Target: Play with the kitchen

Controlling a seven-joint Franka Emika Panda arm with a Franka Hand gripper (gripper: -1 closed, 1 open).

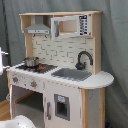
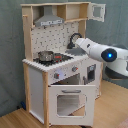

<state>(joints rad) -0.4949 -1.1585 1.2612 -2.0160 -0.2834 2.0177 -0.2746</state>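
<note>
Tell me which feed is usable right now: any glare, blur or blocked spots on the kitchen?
First exterior view: soft overall, even lighting, the kitchen unobstructed except at its lower left corner, sink and faucet clear. Second exterior view: equally soft, the arm covers the sink area, its blue light glows brightly, the pot shows small glints.

Matt white-and-wood kitchen (image 1: 60, 75), shiny metal pot (image 2: 46, 55)
</note>
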